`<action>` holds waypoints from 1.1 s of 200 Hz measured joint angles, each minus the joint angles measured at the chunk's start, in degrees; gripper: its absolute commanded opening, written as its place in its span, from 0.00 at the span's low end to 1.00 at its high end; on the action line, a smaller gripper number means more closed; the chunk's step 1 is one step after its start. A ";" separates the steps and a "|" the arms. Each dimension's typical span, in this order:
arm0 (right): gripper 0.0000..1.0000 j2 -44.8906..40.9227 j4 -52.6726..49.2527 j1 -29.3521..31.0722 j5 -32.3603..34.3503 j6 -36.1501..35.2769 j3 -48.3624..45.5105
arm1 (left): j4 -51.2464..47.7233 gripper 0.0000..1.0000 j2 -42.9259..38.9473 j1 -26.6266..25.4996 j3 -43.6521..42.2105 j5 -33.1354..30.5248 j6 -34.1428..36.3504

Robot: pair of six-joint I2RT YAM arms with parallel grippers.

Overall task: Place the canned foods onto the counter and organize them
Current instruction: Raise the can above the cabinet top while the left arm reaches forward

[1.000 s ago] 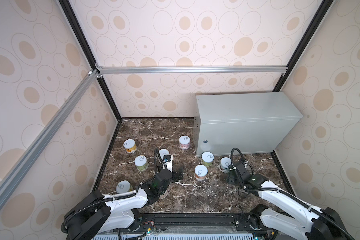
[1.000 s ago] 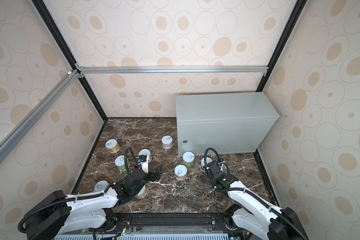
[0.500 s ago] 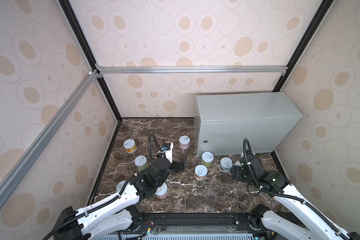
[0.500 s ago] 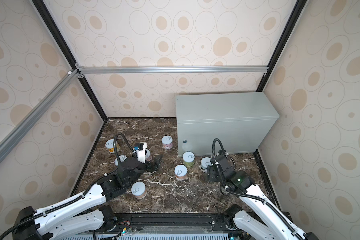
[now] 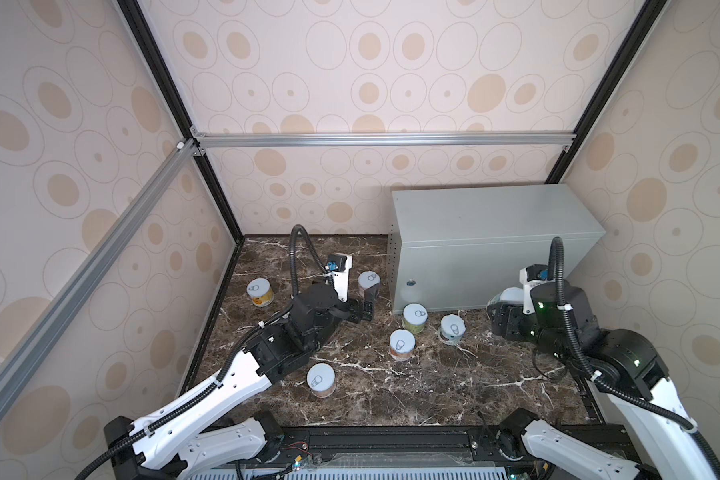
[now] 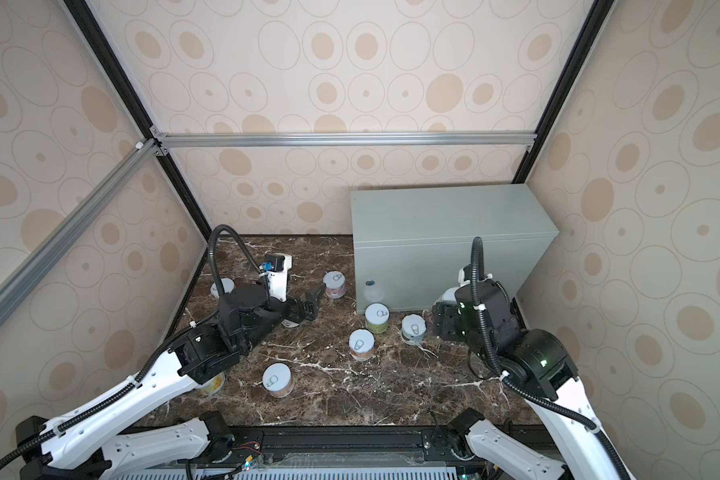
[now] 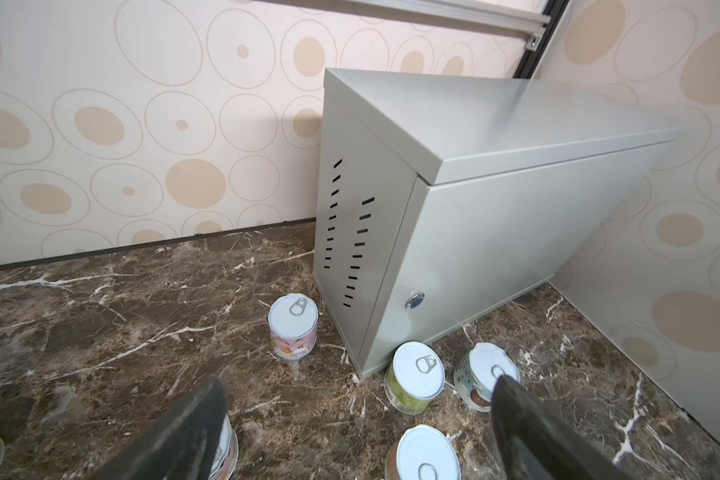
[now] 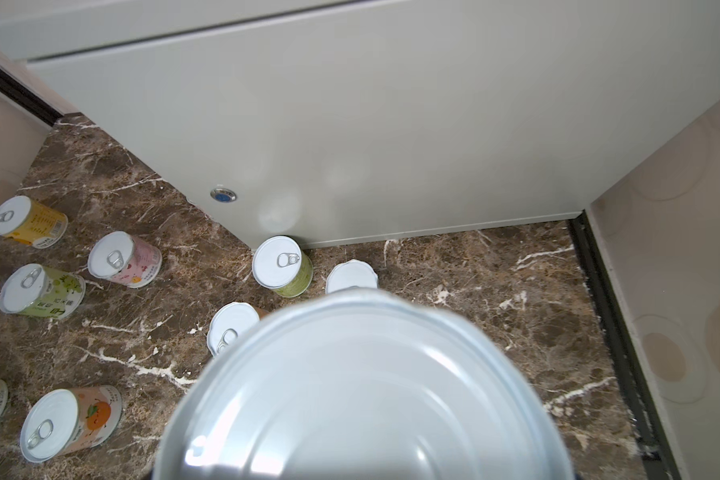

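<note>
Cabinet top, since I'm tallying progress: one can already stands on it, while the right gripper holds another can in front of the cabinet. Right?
No. The cabinet top is bare in both top views; no can stands on it yet. The right gripper does hold a can in front of the cabinet, as the right wrist view shows.
</note>
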 measured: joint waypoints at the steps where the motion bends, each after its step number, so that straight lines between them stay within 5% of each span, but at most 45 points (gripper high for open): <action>1: 0.43 0.17 -0.02 0.00 0.09 -0.07 0.26 | -0.09 0.99 0.13 0.02 0.22 0.07 0.07; 54: 0.44 13.86 -3.28 -1.84 1.92 -4.44 18.25 | -1.75 0.99 7.91 2.01 11.96 4.96 1.18; 111: 0.44 26.97 -3.32 -15.58 -4.66 -7.78 35.43 | -1.92 0.99 14.12 3.61 19.71 7.98 2.05; 220: 0.44 46.58 -5.88 -30.49 -11.02 -11.67 54.36 | -0.04 0.99 17.27 4.24 18.51 10.25 3.06</action>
